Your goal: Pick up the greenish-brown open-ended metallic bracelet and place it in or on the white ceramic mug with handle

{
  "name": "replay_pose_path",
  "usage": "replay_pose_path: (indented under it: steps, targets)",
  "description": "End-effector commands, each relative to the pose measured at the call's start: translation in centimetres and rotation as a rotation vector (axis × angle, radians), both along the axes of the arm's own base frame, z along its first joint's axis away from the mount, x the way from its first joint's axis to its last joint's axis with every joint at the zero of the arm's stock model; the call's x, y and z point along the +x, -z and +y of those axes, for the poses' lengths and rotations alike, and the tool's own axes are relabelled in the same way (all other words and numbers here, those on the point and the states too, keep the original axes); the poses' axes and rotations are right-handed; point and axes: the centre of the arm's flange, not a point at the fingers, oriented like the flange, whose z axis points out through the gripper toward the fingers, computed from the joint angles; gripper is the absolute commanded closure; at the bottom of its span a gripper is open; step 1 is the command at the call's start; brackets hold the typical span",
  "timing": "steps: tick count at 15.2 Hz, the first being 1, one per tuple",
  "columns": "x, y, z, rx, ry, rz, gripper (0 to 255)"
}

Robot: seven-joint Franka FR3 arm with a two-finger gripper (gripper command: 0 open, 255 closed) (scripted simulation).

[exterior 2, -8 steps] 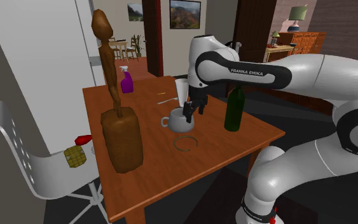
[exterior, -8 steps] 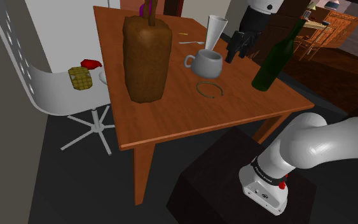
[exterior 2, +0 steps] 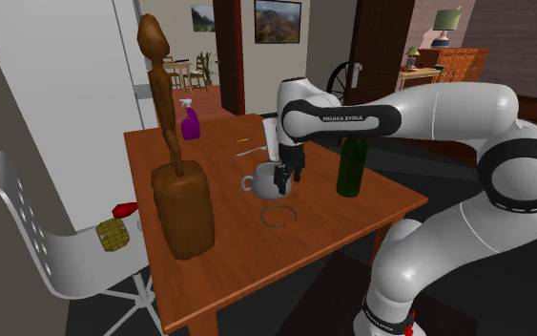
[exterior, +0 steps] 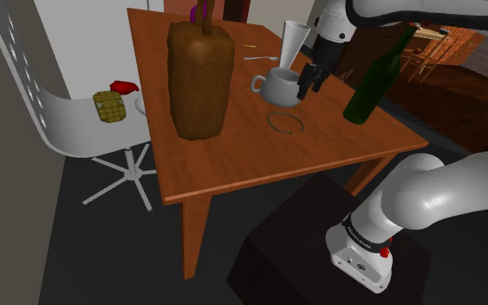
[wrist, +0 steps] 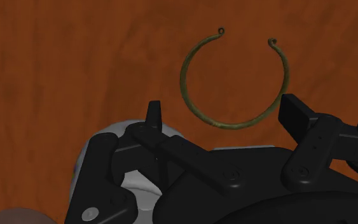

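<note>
My hand hangs over the wooden table with its two black fingers standing well apart and nothing between them. The bracelet lies flat on the bare wood just past my fingertips, a thin greenish-brown ring with a gap in it. The gap and its two small curled ends are turned away from me, and the closed curve is nearest my hand. One of my fingers sits just beside that curve, but I am not touching the ring. The white mug stands upright right beside my hand, close against the body of the hand behind my other finger, its handle pointing away from me. I cannot tell whether I brush it. The bracelet is near the mug but apart from it, lower than my hand. A tall pale cup stands just behind the mug. A dark green bottle stands upright on the other side of my hand. A big brown block rises beyond the mug.
</note>
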Motion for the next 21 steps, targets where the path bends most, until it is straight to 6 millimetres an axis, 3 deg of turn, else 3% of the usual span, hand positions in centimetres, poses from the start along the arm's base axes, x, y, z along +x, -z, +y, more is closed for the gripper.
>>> replay_pose_path:
  steps: [1, 5, 12, 20, 21]
  targets:
    - [1.3, 2.1, -0.7, 0.006, -0.028, 0.023, 0]
    - [3.5, 5.9, -2.5, 0.015, -0.072, 0.063, 0]
    - [3.2, 9.9, -2.5, 0.015, -0.072, 0.063, 0]
    - [3.2, 9.9, -2.5, 0.015, -0.072, 0.063, 0]
    - [3.2, 9.9, -2.5, 0.015, -0.072, 0.063, 255]
